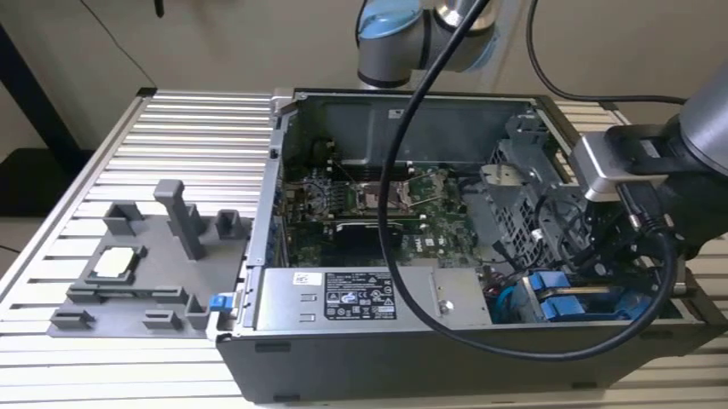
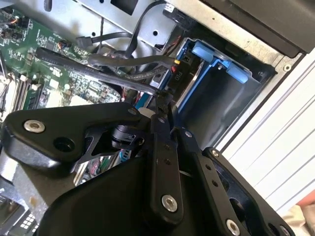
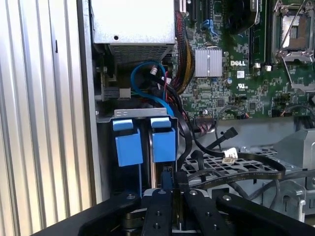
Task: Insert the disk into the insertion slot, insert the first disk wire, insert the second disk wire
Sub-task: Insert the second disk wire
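Exterior view, left to right:

- Grey holder tray [image 1: 125, 281], at 9 o'clock of the computer case [image 1: 341, 362], resting on the ribbed metal surface [image 1: 193, 128].
- Case open on top; circuit board [image 1: 364, 200] at centre, labelled silver box [image 1: 353, 298] at 6 o'clock.
- Bay slot [image 1: 514, 317] at the case's 4 o'clock corner, with the blue-framed disk [image 1: 560, 307] seated inside.
- Robot arm [image 1: 683, 145] at 3 o'clock, reaching down over that corner.

Wrist views:

- Tool [image 3: 173, 196] poised right at the disk [image 3: 164, 142]. Fingers [image 2: 158, 128] drawn together; whether anything thin is pinched between them cannot be told.
- Black wire end [image 3: 230, 132] lying free, near the bay but unplugged.

Progress, by judgement: disk insertion done. Wiring apparently not finished, with at least one plug loose; state of the other connection not readable.
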Action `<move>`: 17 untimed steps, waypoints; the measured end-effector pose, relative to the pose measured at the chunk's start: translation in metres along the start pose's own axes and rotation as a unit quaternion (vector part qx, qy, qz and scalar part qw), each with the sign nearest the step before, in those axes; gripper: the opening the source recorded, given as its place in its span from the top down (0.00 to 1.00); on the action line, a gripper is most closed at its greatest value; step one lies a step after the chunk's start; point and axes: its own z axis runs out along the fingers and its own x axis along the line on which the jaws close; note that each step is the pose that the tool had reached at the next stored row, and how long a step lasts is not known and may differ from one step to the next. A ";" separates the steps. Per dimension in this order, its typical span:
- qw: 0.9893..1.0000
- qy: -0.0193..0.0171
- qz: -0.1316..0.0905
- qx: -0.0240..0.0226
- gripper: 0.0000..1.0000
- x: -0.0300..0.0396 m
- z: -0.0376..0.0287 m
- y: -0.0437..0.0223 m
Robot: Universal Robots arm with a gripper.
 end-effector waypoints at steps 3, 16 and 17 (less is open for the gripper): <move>1.000 0.000 0.000 0.000 0.84 0.0001 0.0006 -0.0001; 1.000 -0.001 0.000 0.000 0.84 0.0006 0.0047 -0.0008; 1.000 -0.001 0.000 0.000 0.84 0.0007 0.0053 -0.0008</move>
